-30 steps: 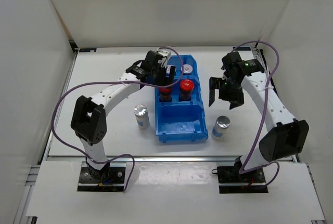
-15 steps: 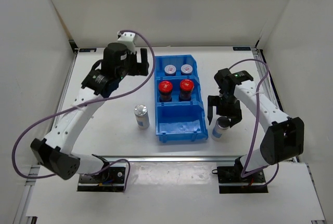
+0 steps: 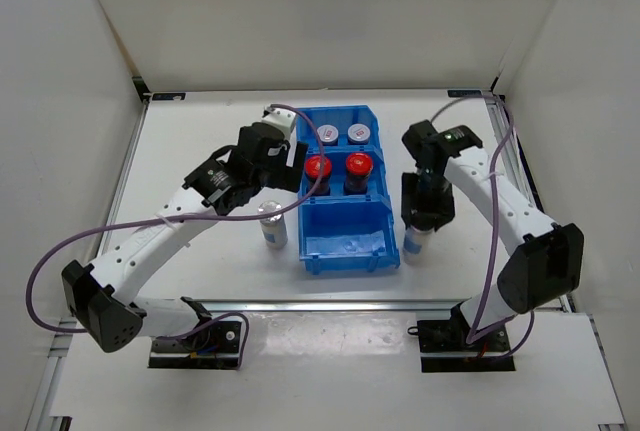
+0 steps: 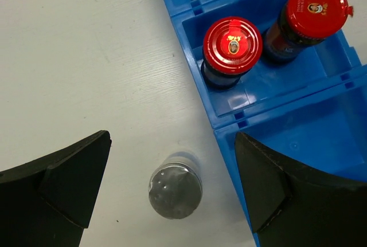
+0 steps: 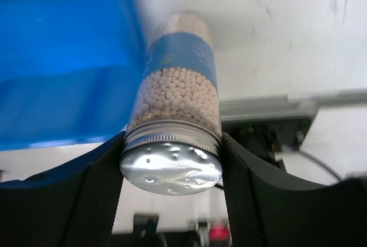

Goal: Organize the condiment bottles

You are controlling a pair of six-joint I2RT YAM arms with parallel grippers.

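Two red-capped bottles (image 3: 318, 167) (image 4: 232, 45) stand in the middle compartment of the blue bin (image 3: 345, 246). Two grey-white-capped ones (image 3: 343, 133) fill the far compartment. My right gripper (image 3: 421, 213) (image 5: 172, 158) is shut on a silver-topped bottle (image 3: 413, 244) (image 5: 180, 86) of white beads, just right of the bin. Both pads (image 5: 97, 184) press its cap. A second silver-topped bottle (image 3: 272, 219) (image 4: 175, 192) stands upright on the table left of the bin. My left gripper (image 3: 290, 173) (image 4: 172, 144) hovers open above it, touching nothing.
The bin's left wall (image 4: 229, 144) lies close to my left gripper's right finger (image 4: 275, 184). White walls enclose the table on three sides. The table's near edge and the metal rail (image 5: 275, 106) lie just beyond the held bottle.
My right gripper dropped onto the silver-topped bottle right of the bin and shut on it. My left arm left the bin's far end, swung out left, then came over the other silver-topped bottle.
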